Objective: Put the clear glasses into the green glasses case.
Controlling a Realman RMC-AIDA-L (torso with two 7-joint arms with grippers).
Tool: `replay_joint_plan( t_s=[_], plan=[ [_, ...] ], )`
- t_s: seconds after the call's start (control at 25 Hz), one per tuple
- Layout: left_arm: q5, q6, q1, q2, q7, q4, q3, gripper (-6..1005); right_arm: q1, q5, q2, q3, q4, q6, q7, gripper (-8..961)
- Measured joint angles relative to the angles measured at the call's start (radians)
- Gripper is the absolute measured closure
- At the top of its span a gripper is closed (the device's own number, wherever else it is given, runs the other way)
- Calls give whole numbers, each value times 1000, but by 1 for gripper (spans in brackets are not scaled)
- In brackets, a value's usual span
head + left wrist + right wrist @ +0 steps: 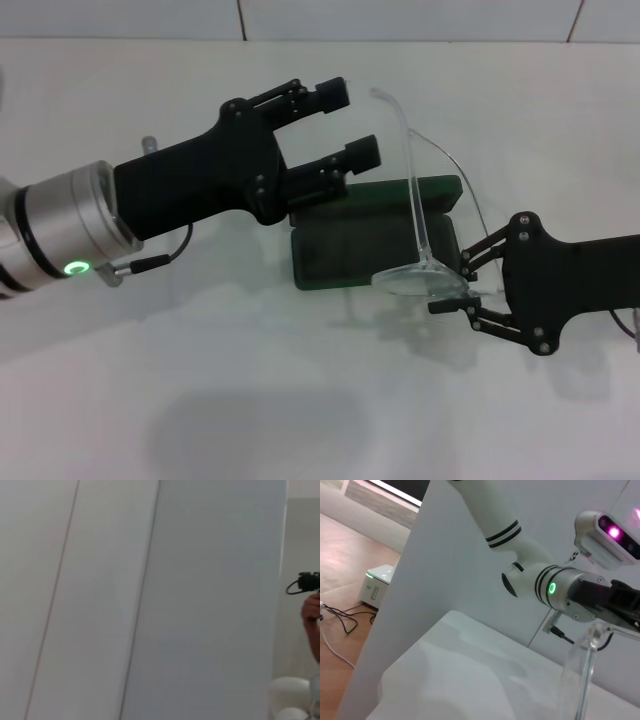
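Note:
The green glasses case point(350, 250) lies open in the middle of the white table, its lid point(435, 190) folded back behind it. The clear glasses point(420, 235) stand on edge over the case's right end, one arm rising up toward the back. My right gripper point(455, 285) comes in from the right and is shut on the glasses at the lower lens. My left gripper point(350, 122) hovers open above the case's back left part, empty, just left of the raised clear arm. The right wrist view shows a clear glasses arm point(580, 680) close up.
The white table point(250, 400) spreads all around the case, with a tiled wall point(400, 18) behind it. In the right wrist view the left arm point(555, 587) with its green ring light is close by. The left wrist view shows wall panels and, at the right edge, a person's hand holding a black device.

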Motion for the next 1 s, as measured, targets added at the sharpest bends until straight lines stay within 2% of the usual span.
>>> replay_joint_plan(
  t_s=[0.36, 0.64, 1.0],
  plan=[
    [109, 38, -69, -11, -32, -5, 2, 266, 7, 6, 4, -13, 10, 31, -18, 826],
    [115, 38, -86, -12, -34, -8, -4, 266, 31, 7, 3, -13, 44, 44, -20, 825],
    [114, 31, -79, -9, -25, -19, -115, 266, 33, 6, 1, -23, 45, 48, -20, 825]
  ],
)
